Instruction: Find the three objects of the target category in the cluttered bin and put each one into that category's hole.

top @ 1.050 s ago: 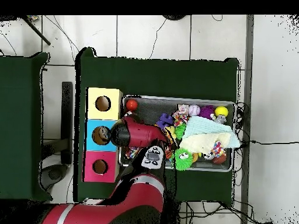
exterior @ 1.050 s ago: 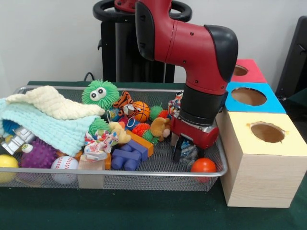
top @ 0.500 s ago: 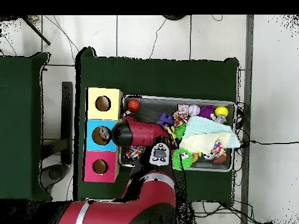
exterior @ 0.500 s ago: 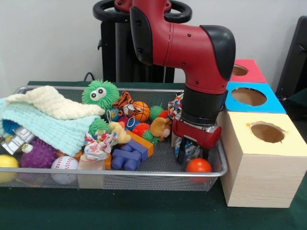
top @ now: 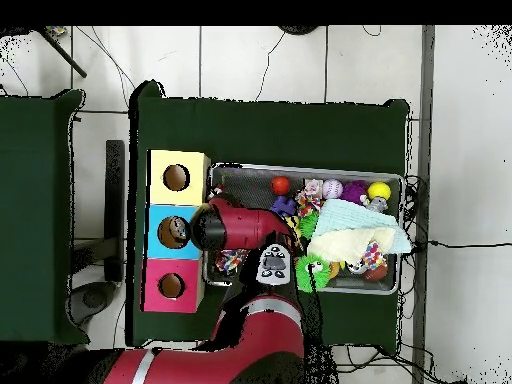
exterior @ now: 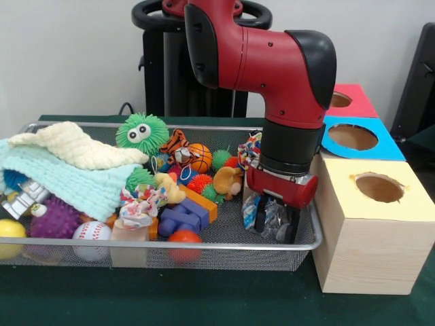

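Observation:
My gripper (exterior: 275,223) is low in the right end of the wire bin (exterior: 224,246), open, its fingers (exterior: 259,216) astride a crumpled shiny patterned item (exterior: 274,215). An orange-red ball (exterior: 183,239) lies at the bin's front rim, left of the gripper, beside purple blocks (exterior: 183,221). A basketball toy (exterior: 200,157), a baseball (exterior: 91,233) and a yellow ball (exterior: 9,231) also lie in the bin. In the overhead view the arm (top: 240,228) hides the gripper, and the red ball (top: 281,185) sits by the bin's far wall.
Three boxes with round holes stand right of the bin: yellow (exterior: 378,187), blue (exterior: 352,137), red (exterior: 342,100). Mint and cream cloths (exterior: 75,166) cover the bin's left side. A green fuzzy toy (exterior: 141,132), a tiger, spiky balls and a plush fill the middle.
The orange-red ball has rolled from the bin's front right corner leftward to the purple blocks. The gripper has shifted slightly right over the crumpled item.

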{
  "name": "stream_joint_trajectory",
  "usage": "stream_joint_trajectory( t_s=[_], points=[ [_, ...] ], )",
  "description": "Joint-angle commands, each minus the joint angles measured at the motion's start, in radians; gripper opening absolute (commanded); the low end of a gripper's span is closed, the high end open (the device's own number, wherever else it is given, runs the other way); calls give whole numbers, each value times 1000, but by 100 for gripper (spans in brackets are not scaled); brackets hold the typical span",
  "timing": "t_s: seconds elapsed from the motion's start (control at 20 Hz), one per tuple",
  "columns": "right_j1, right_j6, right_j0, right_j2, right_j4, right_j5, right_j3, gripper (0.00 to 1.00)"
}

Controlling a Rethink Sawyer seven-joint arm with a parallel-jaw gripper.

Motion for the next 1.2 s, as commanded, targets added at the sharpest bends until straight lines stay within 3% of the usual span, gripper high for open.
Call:
stream_joint_trajectory(
  t_s=[0.05,0.5,0.85,1.2],
  points=[
    [-19,-22,-13,126,-39,95,-10,100],
    [-16,-37,-26,139,-46,101,-13,100],
    [-35,14,-11,80,-14,129,16,100],
    [-10,-16,-49,126,-32,104,-1,100]
  ],
)
